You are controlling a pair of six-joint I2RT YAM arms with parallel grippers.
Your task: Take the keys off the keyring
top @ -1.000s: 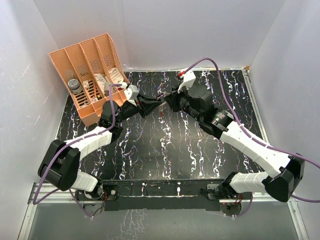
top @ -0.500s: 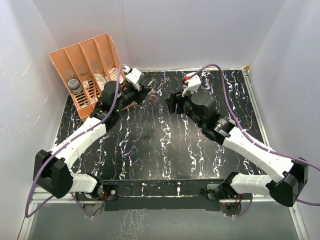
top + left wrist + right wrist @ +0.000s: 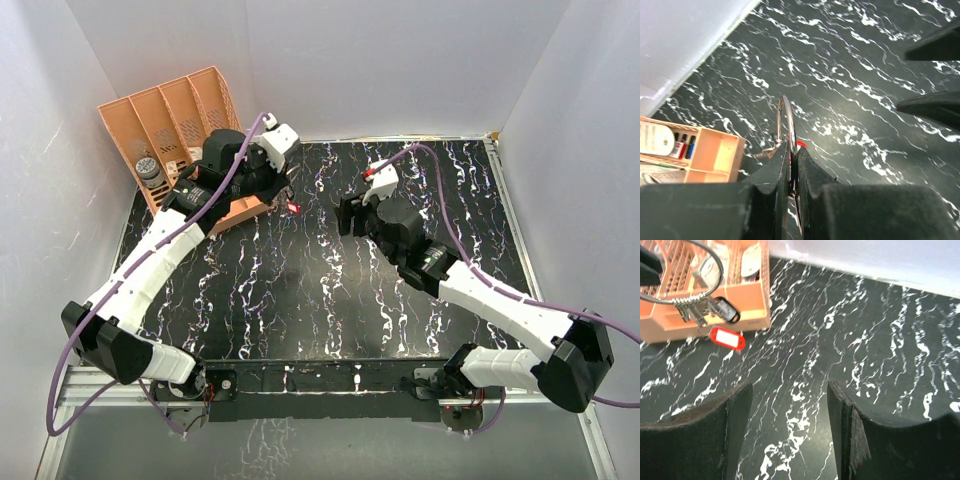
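**Top external view.** Found the left gripper (image 3: 286, 194) just off the right end of the peach-orange slotted plastic desk organiser (image 3: 170, 115). Noted a red oval tag with a white panel (image 3: 296, 206) at that gripper's tip, just right of the organiser, over the black white-veined table (image 3: 300, 300). Located the right gripper (image 3: 349, 215) further right of the organiser, apart from the left gripper and pointed toward it.

**Left wrist view.** Confirmed the left jaws clamped tight on the thin silvery wire keyring (image 3: 785, 117). Found the keyring standing edge-on out of the closed fingers (image 3: 767, 175). Noted the small silver-grey metal keys (image 3: 767, 152) hanging off the keyring on the side facing the organiser. Saw a sliver of the red tag on the side away from it. Recorded two dark fingers of the right gripper, spread apart, well away from the organiser.

**Right wrist view.** Confirmed the right jaws wide open and holding nothing, with bare table showing between the fingers (image 3: 695, 440). Found the keyring in front of the organiser's front wall, pinched at its far side by the left gripper's dark tip. Noted the keys bunched below the keyring against that wall. Saw a black oval fob (image 3: 728, 310) just beside the keys. Found the red tag hanging lowest, just clear of the wall's bottom edge.
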